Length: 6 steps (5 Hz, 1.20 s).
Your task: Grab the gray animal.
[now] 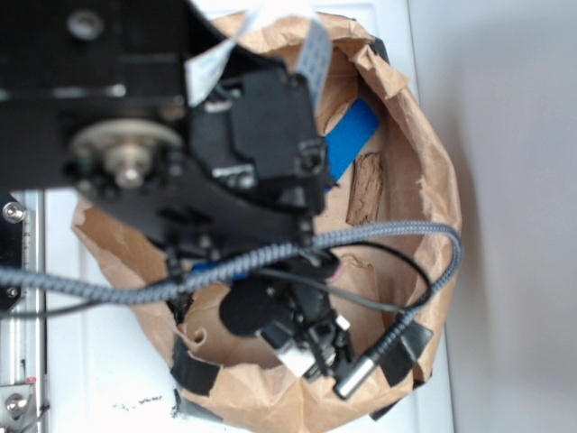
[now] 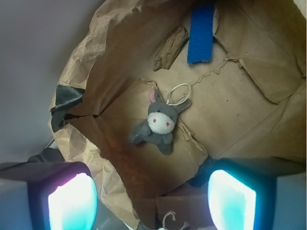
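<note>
We're at the approach step: the hand (image 2: 151,201) hangs above the crumpled paper bag (image 2: 86,72), fingers spread wide w/ nothing between them. In the wrist view both fingertips (image 2: 72,201) glow at the bottom corners, one left, one right, and the gap between them is bare.

The gray animal (image 2: 158,124) lies on the brown paper floor, roughly mid-frame in the wrist view, white muzzle facing up, pink ear and white string loop pointing toward the top. It's well apart from the fingers, no contact yet. It sits above the midline of the gap in the frame, so we judge we're not centred over it yet.

Beyond it lie a brown wood piece (image 2: 171,47) and a blue block (image 2: 200,33), side by side near the far wall, clear of the toy. In the exterior view the arm hides the toy altogether; only the block (image 1: 352,135) and wood (image 1: 365,187) show, plus the bag rim (image 1: 442,180) on the white bench (image 1: 90,361).

Next move, as we see it: shift fwd so the toy falls between the fingers, drop straight down, close across the body. Plush is soft, so it should squash and hold. Watch the paper flap edge just beside the toy, and the bag walls, which prob. leave little room for the fingers on the way down.
</note>
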Available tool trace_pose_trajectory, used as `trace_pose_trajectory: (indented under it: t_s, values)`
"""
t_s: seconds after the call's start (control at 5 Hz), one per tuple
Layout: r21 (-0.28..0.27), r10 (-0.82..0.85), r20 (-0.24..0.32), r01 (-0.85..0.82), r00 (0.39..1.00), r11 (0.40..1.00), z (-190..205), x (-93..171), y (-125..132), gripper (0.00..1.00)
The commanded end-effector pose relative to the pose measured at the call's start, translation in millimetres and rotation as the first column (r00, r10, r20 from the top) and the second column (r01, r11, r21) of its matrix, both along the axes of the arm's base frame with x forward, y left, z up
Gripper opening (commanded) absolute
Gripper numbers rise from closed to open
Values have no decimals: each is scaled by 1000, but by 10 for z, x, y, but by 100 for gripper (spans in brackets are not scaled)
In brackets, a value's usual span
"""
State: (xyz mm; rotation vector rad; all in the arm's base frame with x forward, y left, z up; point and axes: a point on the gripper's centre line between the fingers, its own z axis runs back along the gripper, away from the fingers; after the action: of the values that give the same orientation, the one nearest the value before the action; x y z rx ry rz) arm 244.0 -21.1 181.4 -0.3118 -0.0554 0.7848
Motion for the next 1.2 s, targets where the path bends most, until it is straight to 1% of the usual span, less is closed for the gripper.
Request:
trace_pose_trajectory:
  t_s: [0.0, 0.2, 0.4, 0.6, 0.8, 1.0]
  values:
    - [66, 80, 35, -82, 996, 994, -75, 17, 38, 100]
    - [122, 132, 60, -139, 989, 983, -297, 63, -37, 100]
    - [187, 137, 99, -153, 986, 970, -568, 80, -78, 100]
    - [210, 125, 98, -144, 987, 967, -793, 155, -161, 100]
    - [211, 139, 85, -154, 987, 965, -977, 306, -224, 100]
    - [193, 134, 57, -142, 989, 971, -1107, 434, -224, 100]
